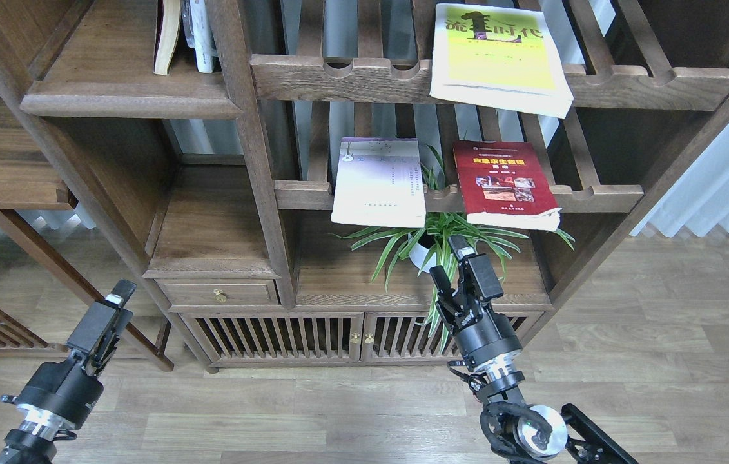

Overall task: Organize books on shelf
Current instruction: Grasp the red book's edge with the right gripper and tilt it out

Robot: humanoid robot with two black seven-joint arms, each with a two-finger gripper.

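- Three books lie flat on the slatted racks, none on the shelf (126,96) yet: dark red book (505,183) on the lower rack (596,193), right side, front edge overhanging the notched rail; pale lavender book (378,182) on the same rack, left side, also overhanging; yellow-green book (496,58) on the upper rack (654,80), hanging over its rail.
- Shelf = solid board upper left with moulded front edge; two upright books (184,32) already at its right, near the front.
- Right claw (454,258) is below the red book and apart from it, fingers parted, holding nothing.
- Step looks like reaching for the red book. Best approach: come up under the overhanging front edge, pinch that edge, slide the book forward off the rail before lifting.
- Obstacle: potted plant (432,241) right behind the claw, leaves spreading between it and both lower books; they may snag.
- Upper rack rail sits low over the red book, so little room to tilt it.
- Left claw (109,308) is low at left, well apart from everything; open or closed cannot be told.
- Upright post (254,142) stands between racks and shelf; carry must clear it.
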